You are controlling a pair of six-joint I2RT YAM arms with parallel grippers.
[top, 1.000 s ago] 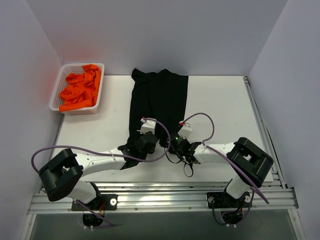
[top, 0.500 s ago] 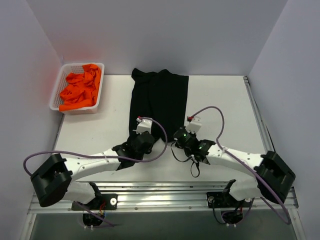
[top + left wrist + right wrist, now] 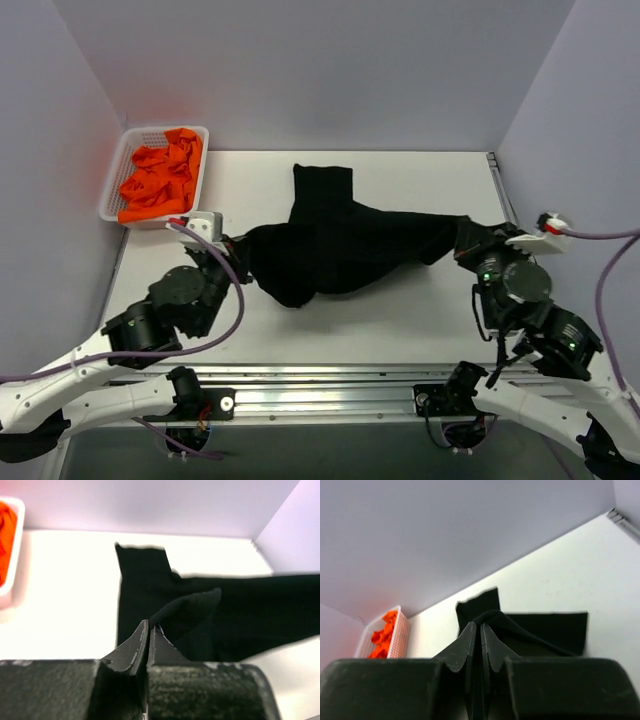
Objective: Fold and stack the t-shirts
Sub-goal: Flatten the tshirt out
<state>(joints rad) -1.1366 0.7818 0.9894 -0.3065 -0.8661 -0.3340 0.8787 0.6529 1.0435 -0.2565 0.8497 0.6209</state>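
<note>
both arms have swung wide apart, stretching the black t-shirt [image 3: 340, 245] across the middle of the table [image 3: 400, 325]. left gripper [image 3: 149, 630] and right gripper [image 3: 481, 629] are each clamped on its cloth. i read this as spreading before the fold — next, lower it flat, unwrinkled. which edges i hold is hidden — the folds blur together.

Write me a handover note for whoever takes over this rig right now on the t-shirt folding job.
The left jaws and right jaws are both shut on the black t-shirt, one at each end, stretching it across the table.
The orange t-shirts lie crumpled in the white basket at the far left.
Done: nothing folded, no stack.
Left: probably lay the black t-shirt flat and fold it, then fold and stack the orange t-shirts.
</note>
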